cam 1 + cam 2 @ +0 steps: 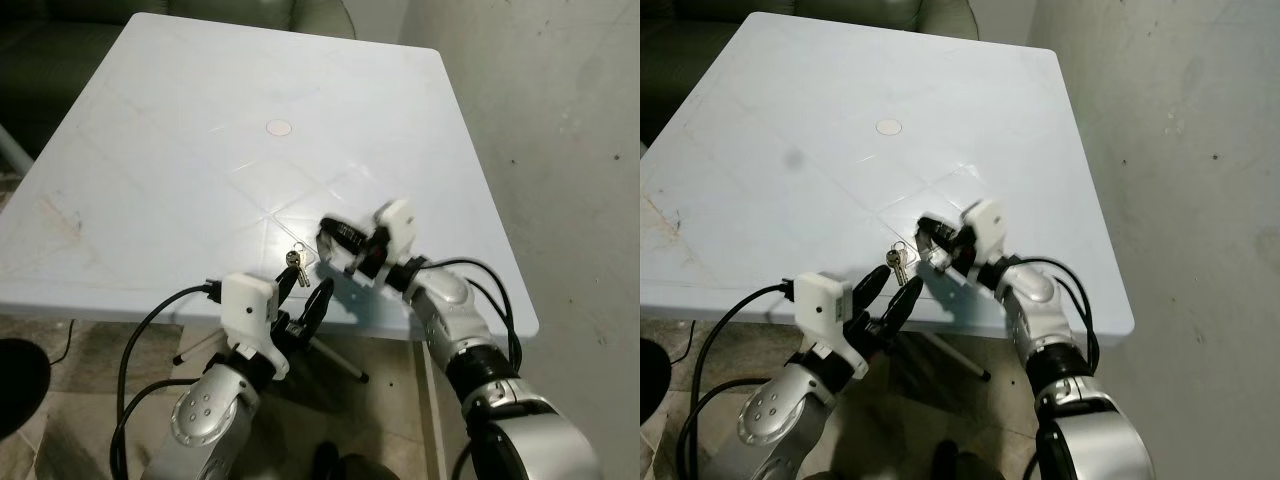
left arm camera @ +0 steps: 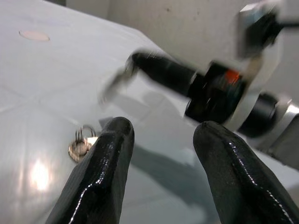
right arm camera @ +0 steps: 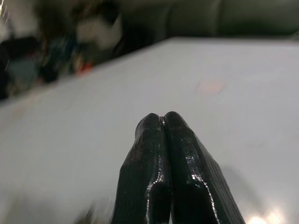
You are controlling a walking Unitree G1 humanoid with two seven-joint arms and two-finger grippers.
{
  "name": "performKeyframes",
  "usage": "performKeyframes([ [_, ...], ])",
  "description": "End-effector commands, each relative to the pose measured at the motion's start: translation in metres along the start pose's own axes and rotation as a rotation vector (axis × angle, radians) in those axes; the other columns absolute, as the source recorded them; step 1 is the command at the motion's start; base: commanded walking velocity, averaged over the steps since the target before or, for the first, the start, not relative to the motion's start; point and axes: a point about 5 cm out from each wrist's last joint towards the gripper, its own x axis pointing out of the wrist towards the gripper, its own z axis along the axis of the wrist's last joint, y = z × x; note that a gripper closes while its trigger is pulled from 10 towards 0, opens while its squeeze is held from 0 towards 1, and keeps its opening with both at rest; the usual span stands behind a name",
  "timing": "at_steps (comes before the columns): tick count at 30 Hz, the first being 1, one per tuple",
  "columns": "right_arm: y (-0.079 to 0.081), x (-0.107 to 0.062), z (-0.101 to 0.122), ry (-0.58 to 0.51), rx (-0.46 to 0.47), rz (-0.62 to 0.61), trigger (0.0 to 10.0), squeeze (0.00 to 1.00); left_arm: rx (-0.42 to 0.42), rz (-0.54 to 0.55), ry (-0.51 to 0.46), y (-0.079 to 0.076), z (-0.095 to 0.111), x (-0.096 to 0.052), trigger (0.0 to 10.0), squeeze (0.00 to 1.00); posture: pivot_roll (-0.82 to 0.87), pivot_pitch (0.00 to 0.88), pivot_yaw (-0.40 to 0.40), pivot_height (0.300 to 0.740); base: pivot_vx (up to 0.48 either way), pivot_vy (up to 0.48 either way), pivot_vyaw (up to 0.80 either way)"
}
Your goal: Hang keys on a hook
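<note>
White table [image 1: 250, 90] spans upper frame. Left gripper [image 1: 304, 291] lower centre, fingers spread, just below the keys. Right gripper [image 1: 328, 236] fingers pressed together, beside keys. Keys [image 1: 293, 262]: small silvery bunch on ring, lying near table's front edge.

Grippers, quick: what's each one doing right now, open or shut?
Left gripper: open, empty, near the keys.
Right gripper: shut, holding something silvery.

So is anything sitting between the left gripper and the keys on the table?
Nothing visible does. The keys lie on the white table near its front edge, and the open left gripper is just short of them with bare tabletop between. The right gripper, fingers together, is off to the side.
</note>
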Motion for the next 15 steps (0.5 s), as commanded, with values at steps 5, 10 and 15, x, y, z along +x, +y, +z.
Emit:
performKeyframes([
  [5,-0.027,-0.001,0.039,-0.209,0.071,-0.25,0.0,0.0,0.023,0.062,-0.012,0.01,0.002,0.02,10.0,0.0,0.12,0.177,-0.102,0.74,0.0,0.0,0.0],
  [10,-0.036,-0.011,0.055,-0.251,-0.015,-0.354,10.0,0.0,0.105,0.139,-0.039,0.035,0.015,0.041,10.0,0.0,0.1,0.149,-0.092,0.74,0.0,0.0,0.0],
  [15,-0.038,-0.025,0.057,-0.239,-0.109,-0.446,10.0,0.0,0.13,0.263,-0.08,0.068,0.03,0.051,10.0,0.0,0.07,0.121,-0.077,0.74,0.0,0.0,0.0],
])
